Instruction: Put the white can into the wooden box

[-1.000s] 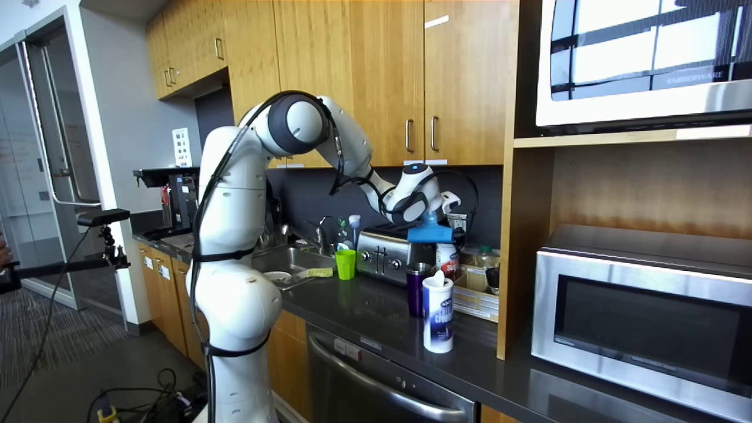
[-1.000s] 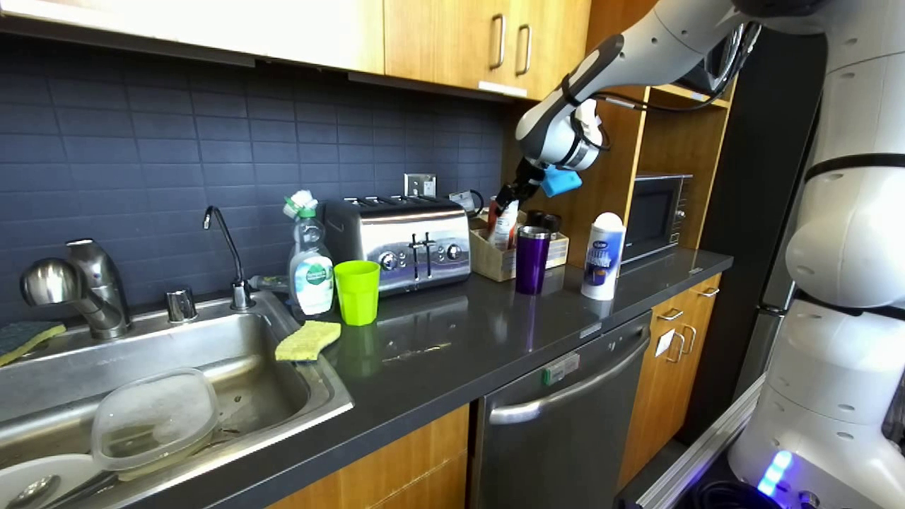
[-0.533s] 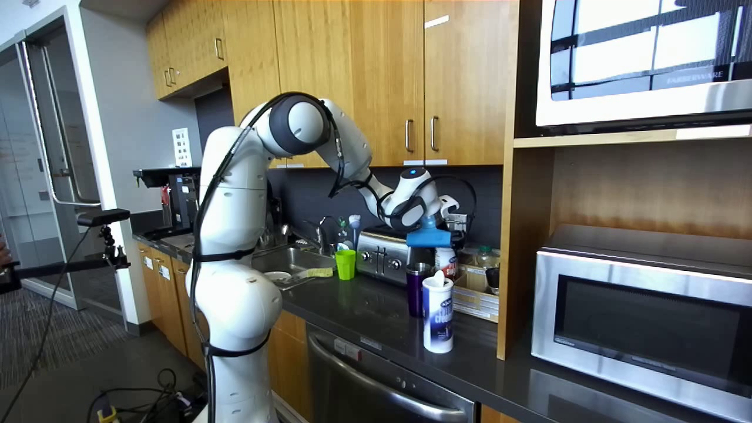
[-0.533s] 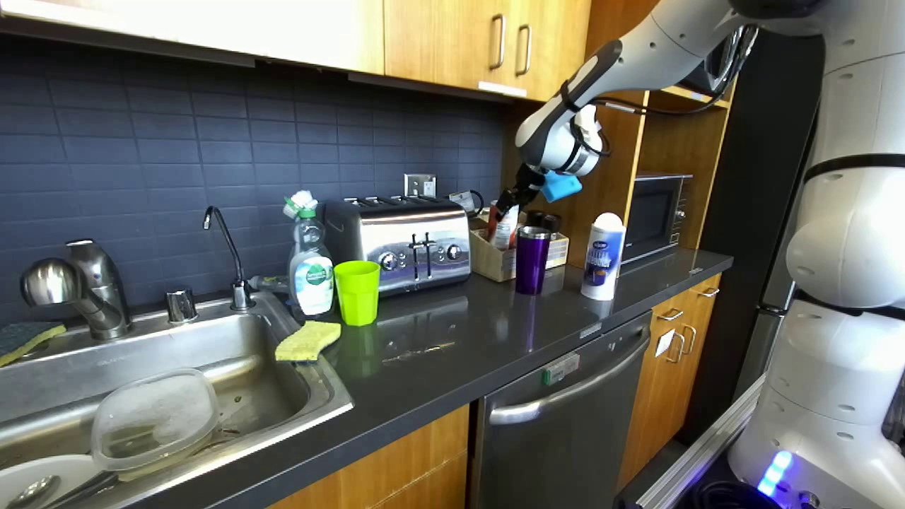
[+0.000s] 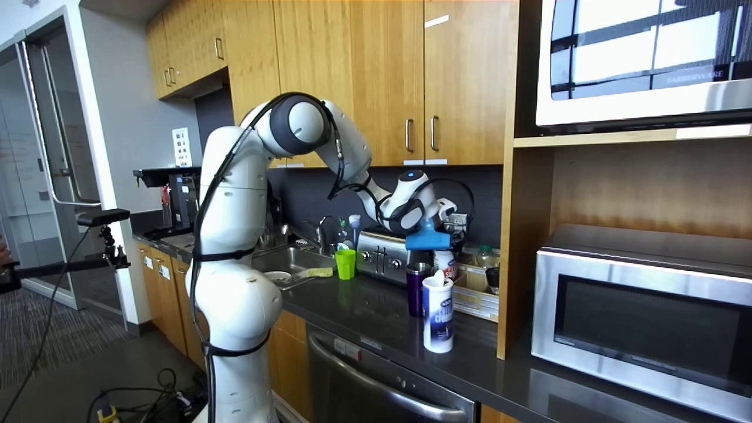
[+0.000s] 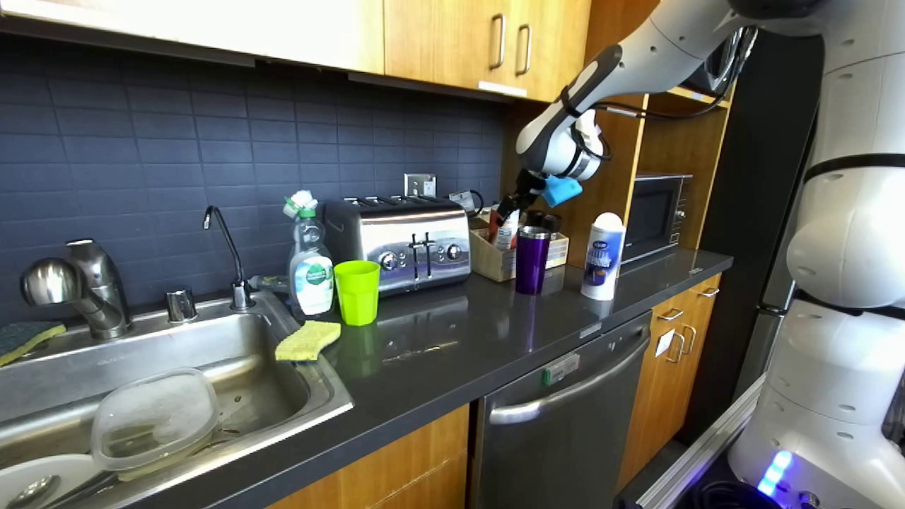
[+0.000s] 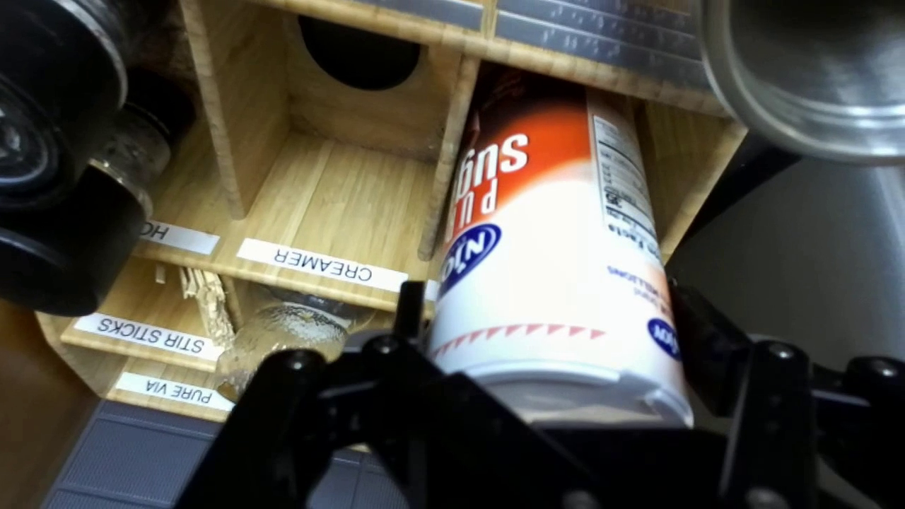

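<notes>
In an exterior view, the purple cup (image 6: 532, 265) hides part of the near wall of the box (image 6: 493, 260), and the gripper (image 6: 505, 212) is too small to tell its fingers apart. In the wrist view, we lose the lower end of the can (image 7: 551, 268) in shadow, and the edge cuts off dark jars (image 7: 60, 261) at left.

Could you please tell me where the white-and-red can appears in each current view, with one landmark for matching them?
In an exterior view: the can is right of centre, just above the blue-and-white canister.
In an exterior view: the can is just left of the purple tumbler.
Wrist view: the can is right of centre, between the sides of the tool.
Shared landmark: the wooden box.
</notes>
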`<state>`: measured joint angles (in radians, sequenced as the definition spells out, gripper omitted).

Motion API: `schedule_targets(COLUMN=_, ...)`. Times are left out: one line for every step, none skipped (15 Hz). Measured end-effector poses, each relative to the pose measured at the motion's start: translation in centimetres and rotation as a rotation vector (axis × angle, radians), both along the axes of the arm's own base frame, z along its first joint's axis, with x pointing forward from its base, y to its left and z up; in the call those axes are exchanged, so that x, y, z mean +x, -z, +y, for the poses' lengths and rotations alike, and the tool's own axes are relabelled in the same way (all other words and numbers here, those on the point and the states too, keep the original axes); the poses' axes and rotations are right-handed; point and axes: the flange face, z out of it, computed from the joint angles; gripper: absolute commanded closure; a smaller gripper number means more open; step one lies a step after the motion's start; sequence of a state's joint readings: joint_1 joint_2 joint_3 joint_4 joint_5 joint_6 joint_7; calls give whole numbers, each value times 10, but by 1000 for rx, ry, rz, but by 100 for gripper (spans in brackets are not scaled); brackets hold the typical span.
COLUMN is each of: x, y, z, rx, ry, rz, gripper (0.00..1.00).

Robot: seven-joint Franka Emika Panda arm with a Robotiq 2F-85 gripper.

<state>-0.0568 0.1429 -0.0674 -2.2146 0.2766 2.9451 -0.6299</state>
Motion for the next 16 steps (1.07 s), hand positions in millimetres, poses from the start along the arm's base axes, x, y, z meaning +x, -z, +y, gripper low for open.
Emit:
schedule_targets(x=0, y=0, z=1, rx=-4, ry=-5, rz=0, gripper=40)
schedule_targets(x=0, y=0, z=2, rx=-8, ry=-11, rz=0, gripper=40)
schedule_targets(x=0, y=0, z=2, rx=-14, ry=-18, rz=1, gripper=40)
schedule_targets(x=0, y=0, z=3, rx=-20, ry=-24, rz=1, gripper=40)
schedule_targets(x=0, y=0, z=4, rx=-24, ry=-28, rz=0, gripper=40)
schedule_targets(x=1, y=0, z=4, rx=-28, ry=-33, rz=1, gripper=40)
schedule_targets(x=1, y=0, z=5, rx=-33, ry=-38, rz=1, gripper=40)
schedule_targets(x=1, y=0, z=5, rx=-36, ry=-41, rz=1, gripper=40)
schedule_targets(x=1, y=0, z=6, rx=-39, ry=-44, rz=1, gripper=40)
schedule_targets(x=1, y=0, z=6, rx=-41, ry=-46, rz=1, gripper=24)
schedule_targets(x=1, y=0, z=6, rx=-43, ry=-48, rz=1, gripper=13)
schedule_targets(x=1, y=0, z=6, rx=-44, ry=-49, rz=1, gripper=8)
schedule_targets(x=1, y=0, z=6, rx=-44, ry=-50, rz=1, gripper=3)
schedule_targets(x=1, y=0, z=6, rx=-45, ry=-50, rz=1, gripper=0)
schedule_targets(x=1, y=0, z=6, rx=-47, ry=-50, rz=0, gripper=0)
schedule_targets(x=1, y=-1, z=3, rx=-52, ry=-48, rz=-4, gripper=0)
